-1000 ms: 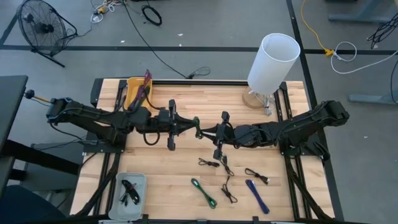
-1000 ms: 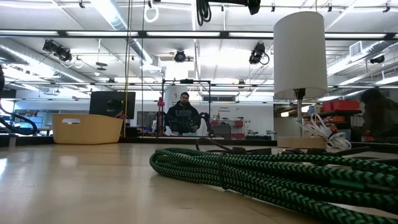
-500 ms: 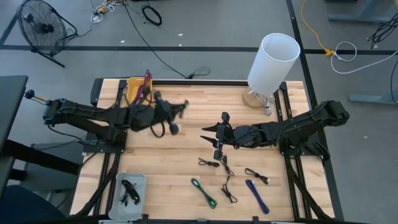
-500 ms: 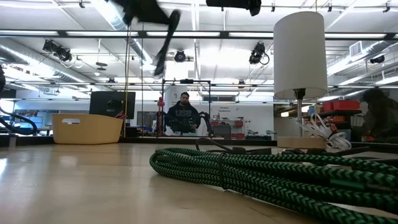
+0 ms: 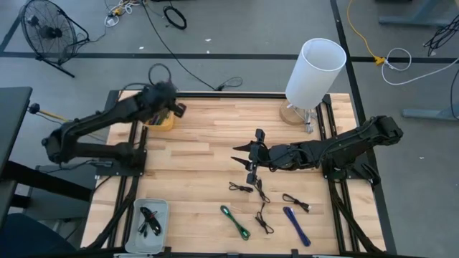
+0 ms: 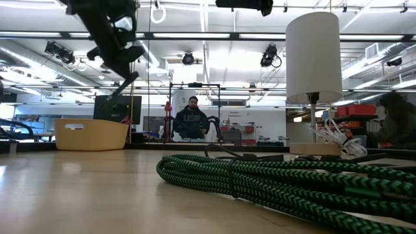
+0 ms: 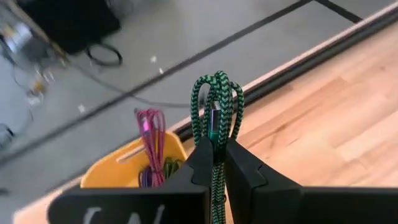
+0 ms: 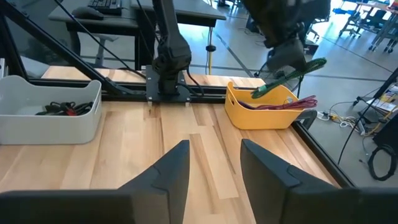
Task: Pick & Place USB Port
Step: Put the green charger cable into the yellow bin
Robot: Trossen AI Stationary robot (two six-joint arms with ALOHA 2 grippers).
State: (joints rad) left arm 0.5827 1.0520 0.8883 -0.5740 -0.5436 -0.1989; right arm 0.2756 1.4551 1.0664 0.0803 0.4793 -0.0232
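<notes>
A: Left gripper (image 7: 214,163) clamped tight on green cable (image 7: 215,115), folded loops sticking up past the fingertips. Seen in the high view at upper left, over the yellow bin (image 5: 161,122).

B: Right gripper (image 8: 213,163)?

A: Fingers apart, holding nothing, parked mid-frame in the high view above the loose black cables (image 5: 244,188). Waiting.

B: Risk from here?

A: Drop missing the bin. In the right wrist view cable hangs over the far rim, not clearly centred over the opening. Letting go there likely means draping over the edge or sliding onto the table (image 5: 215,143).

B: Anything else?

A: Bin already holding a pink cable (image 7: 151,134) standing up high. Could snag the green loops on the way down, or get pushed out. Braided cable also springy, may unfold on release and flop out.

B: Grip itself?

A: Pinched near the middle of the bundle, cable sticking out on both sides. Could slip during a quick swing. Cannot tell how much tail hangs below the fingers.

B: More work left?

A: Plenty. Another green cable (image 5: 236,221), blue cable (image 5: 295,224) and black ones at lower centre. White tray (image 5: 150,217) at lower left with black cables inside. Lamp (image 5: 315,68) upper right, well clear.
</notes>
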